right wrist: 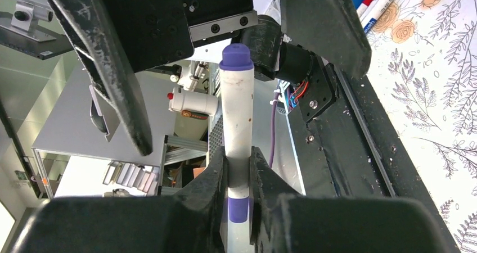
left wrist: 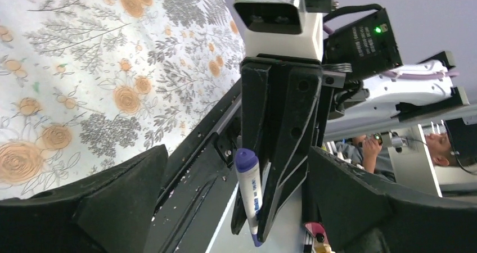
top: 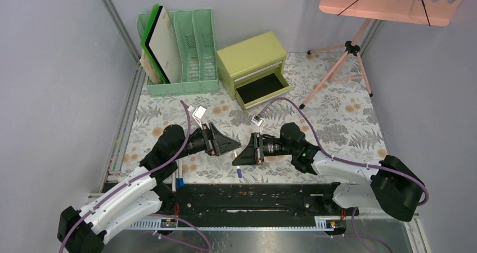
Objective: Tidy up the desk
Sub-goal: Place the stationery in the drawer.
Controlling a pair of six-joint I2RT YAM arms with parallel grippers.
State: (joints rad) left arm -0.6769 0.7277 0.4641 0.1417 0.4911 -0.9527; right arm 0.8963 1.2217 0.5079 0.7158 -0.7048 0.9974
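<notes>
Right wrist view: right pincer (right wrist: 239,158) clamped tight on a marker (right wrist: 236,107), white barrel, purple cap. Left wrist view: left pincer (left wrist: 237,153) spread wide, gripping nothing, marker in the other's grip. Only from above: the pair nose to nose over the near part of the fern-printed surface (top: 337,118), chest (top: 250,59) behind, drawer open.

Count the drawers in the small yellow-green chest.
2. The lower drawer of the chest is pulled out, showing its dark inside. The upper drawer sits shut directly above it. Only the front shows from above, so I cannot rule out another.
</notes>
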